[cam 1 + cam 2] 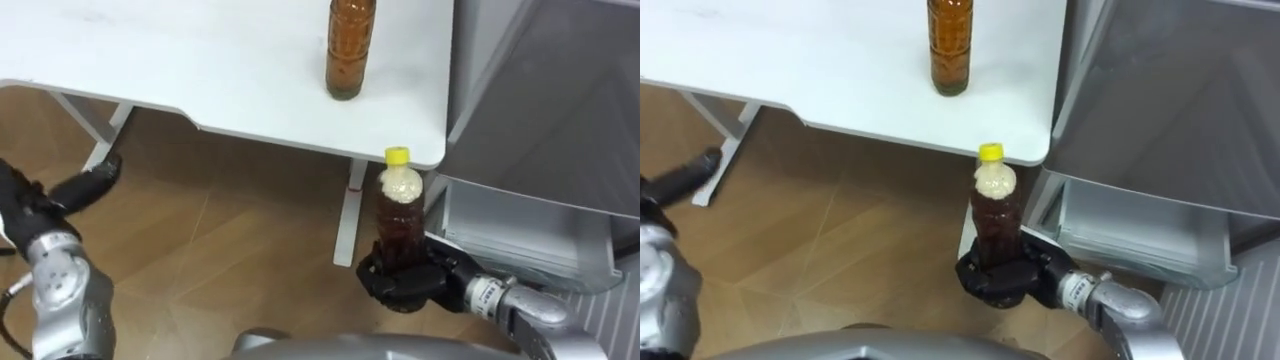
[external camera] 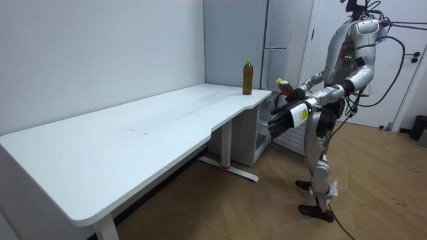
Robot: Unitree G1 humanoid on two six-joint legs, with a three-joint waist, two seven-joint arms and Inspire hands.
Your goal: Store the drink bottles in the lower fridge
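**At the table's corner, one drink is held beside the open fridge drawer**

Beside the corner of the white table [image 1: 200, 70], a yellow-capped bottle [image 1: 400, 215] of dark drink is held upright over the wooden floor [image 1: 230, 240]. It is gripped low on its body by the right hand [image 1: 405, 280], whose dark fingers are curled closely round it. Just to its right, the lower drawer [image 1: 510, 235] of the grey fridge [image 1: 560, 100] is seen pulled out. A second bottle [image 1: 350, 50] of brown drink is left standing on the table near its edge. The left hand [image 1: 85, 183] is held out low at the left; its fingers are kept nearly straight and nothing is touched by them.
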